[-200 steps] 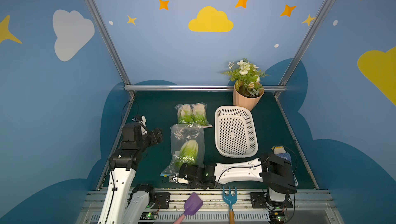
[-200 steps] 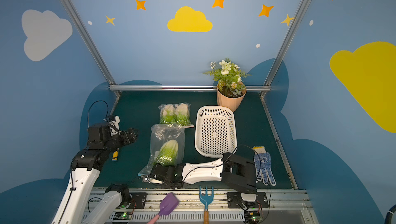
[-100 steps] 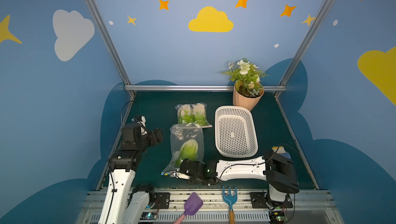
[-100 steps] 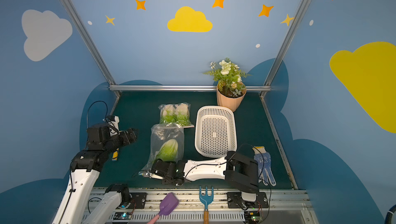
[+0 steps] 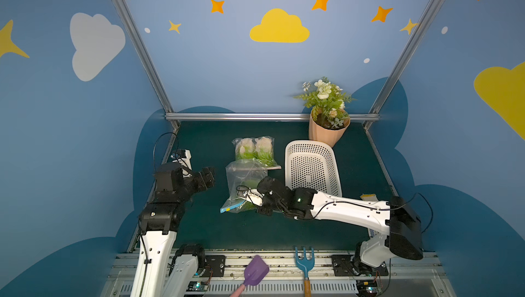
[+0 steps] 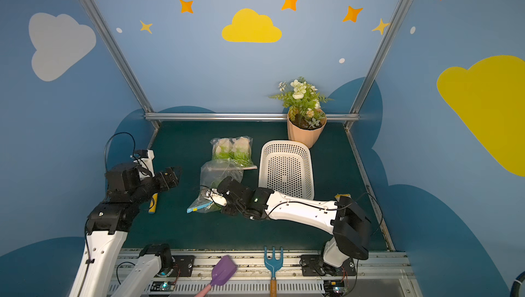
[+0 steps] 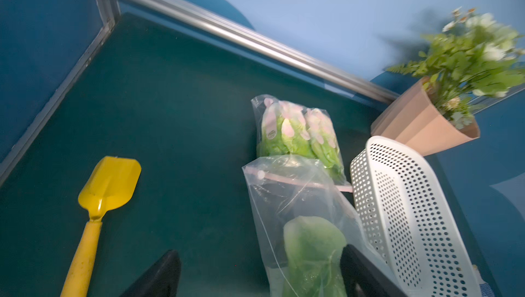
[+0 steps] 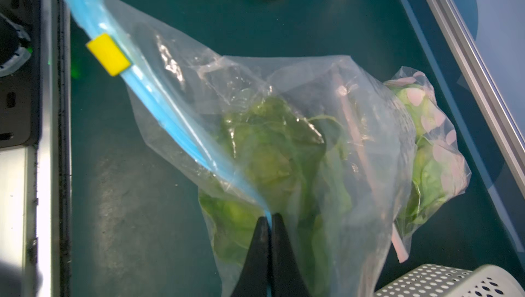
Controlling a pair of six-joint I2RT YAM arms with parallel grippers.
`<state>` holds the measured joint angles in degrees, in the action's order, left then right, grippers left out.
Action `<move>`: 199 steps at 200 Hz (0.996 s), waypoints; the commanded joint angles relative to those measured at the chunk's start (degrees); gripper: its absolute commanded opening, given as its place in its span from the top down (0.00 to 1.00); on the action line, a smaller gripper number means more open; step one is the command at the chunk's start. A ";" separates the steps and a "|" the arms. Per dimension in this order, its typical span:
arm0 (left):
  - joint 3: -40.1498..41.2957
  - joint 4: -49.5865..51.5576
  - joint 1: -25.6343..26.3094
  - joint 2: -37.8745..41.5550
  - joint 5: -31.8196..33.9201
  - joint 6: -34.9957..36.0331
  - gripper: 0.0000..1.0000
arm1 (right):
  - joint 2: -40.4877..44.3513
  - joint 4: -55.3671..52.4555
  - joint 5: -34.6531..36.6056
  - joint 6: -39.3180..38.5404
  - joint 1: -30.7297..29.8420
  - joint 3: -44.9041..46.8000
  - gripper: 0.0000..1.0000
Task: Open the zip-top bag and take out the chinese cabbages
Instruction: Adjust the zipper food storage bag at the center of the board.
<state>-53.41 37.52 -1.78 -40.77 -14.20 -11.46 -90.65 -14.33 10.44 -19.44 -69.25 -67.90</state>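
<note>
The clear zip-top bag (image 5: pixel 244 177) is mid-table, its blue zip strip (image 8: pixel 170 122) with a yellow slider (image 8: pixel 108 53) at the near end, held up off the table. One green chinese cabbage (image 7: pixel 312 250) shows through the plastic. My right gripper (image 8: pixel 268 217) is shut on the end of the blue zip strip, reaching in from the right (image 5: pixel 251 203). The left gripper (image 5: pixel 208 179) hovers open to the left of the bag, apart from it, with nothing between its fingers. Two more cabbage heads sit in a second clear bag (image 5: pixel 254 150) just behind.
A white perforated basket (image 5: pixel 311 167) stands right of the bags, with a potted flowering plant (image 5: pixel 326 122) behind it. A yellow scoop (image 7: pixel 105 190) lies near the left wall. A purple scoop (image 5: pixel 255 271) and a blue rake (image 5: pixel 304 264) rest on the front rail.
The right gripper has shut on the zip strip and moved from the front edge toward the back, lifting the bag's mouth up. The left gripper has hardly moved.
</note>
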 commanded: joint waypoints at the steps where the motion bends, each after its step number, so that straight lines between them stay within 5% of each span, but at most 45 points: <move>1: -2.35 -2.88 -0.17 0.68 -5.17 1.62 0.12 | 1.88 1.73 -1.95 -0.47 2.38 -3.10 0.97; 92: -4.83 -8.68 -0.09 -0.93 -21.39 3.99 0.14 | 2.67 2.74 -7.55 -2.47 10.98 -8.56 0.98; 199: -9.56 -17.95 -0.13 -9.88 -27.89 5.05 0.14 | 3.57 0.88 -15.25 -3.47 17.99 -13.49 0.98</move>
<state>-61.06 23.57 -1.78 -48.73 -39.11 -7.38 -89.65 -13.19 -1.10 -22.39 -52.29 -78.61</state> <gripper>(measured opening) 0.861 0.047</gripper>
